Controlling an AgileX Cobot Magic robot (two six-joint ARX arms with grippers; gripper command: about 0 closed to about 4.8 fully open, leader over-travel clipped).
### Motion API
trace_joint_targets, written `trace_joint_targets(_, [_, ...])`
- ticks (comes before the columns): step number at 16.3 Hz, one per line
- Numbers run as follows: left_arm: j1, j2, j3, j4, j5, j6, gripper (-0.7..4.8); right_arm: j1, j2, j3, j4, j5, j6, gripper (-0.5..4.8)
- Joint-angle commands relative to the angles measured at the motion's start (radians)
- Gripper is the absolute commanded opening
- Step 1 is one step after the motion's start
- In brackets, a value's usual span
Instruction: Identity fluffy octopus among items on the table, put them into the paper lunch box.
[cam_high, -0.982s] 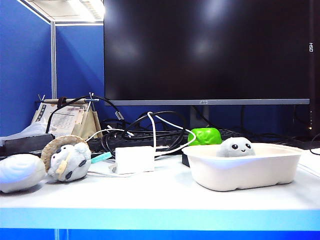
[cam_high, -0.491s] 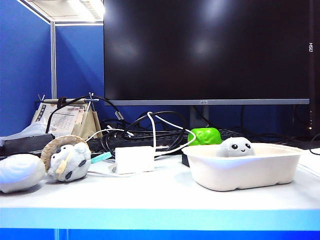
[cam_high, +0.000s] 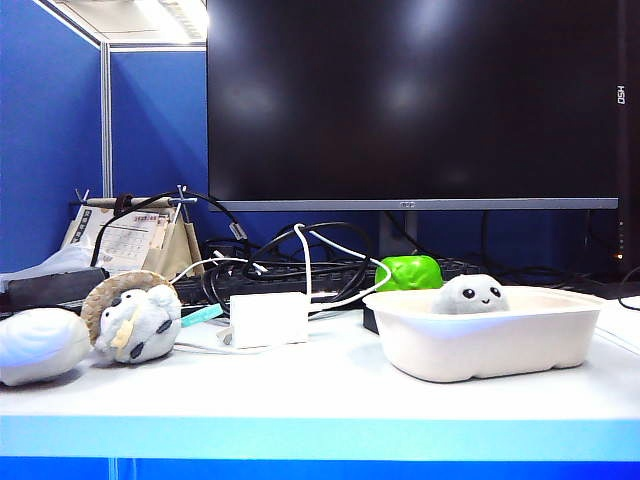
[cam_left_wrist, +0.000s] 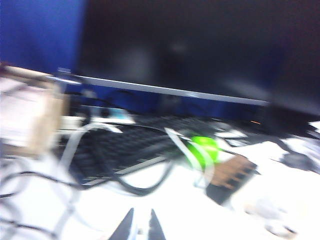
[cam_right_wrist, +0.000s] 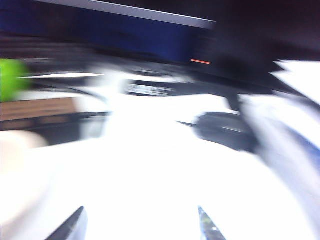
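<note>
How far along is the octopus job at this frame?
Done: the fluffy octopus sits inside the paper lunch box on the table.
In hand: nothing. The right gripper shows open, empty jaws in its blurred wrist view. The left gripper has its tips close together, also empty. Neither appears in the exterior view.
Left: apparently nothing. The hooded plush and white plush stay out.
</note>
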Motion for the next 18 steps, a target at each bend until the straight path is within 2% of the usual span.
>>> trace_joint_targets(1, [-0.055, -0.002, 0.002, 0.011, 0.001, 0.0, 0.35, -0.148, -0.002, -0.007, 0.013, 0.002, 0.0, 2.78])
trace_joint_targets(3, [-0.051, -0.002, 0.002, 0.011, 0.0, 0.001, 0.35, -0.27, -0.002, -0.007, 0.012, 0.002, 0.0, 2.78])
trace_joint_targets(4, [-0.047, -0.002, 0.002, 0.011, 0.001, 0.001, 0.35, -0.288, -0.002, -0.007, 0.012, 0.002, 0.0, 2.78])
trace_joint_targets(18, [-0.048, -0.002, 0.002, 0.011, 0.0, 0.001, 0.35, -0.284, -0.002, -0.007, 0.012, 0.003, 0.0, 2.78])
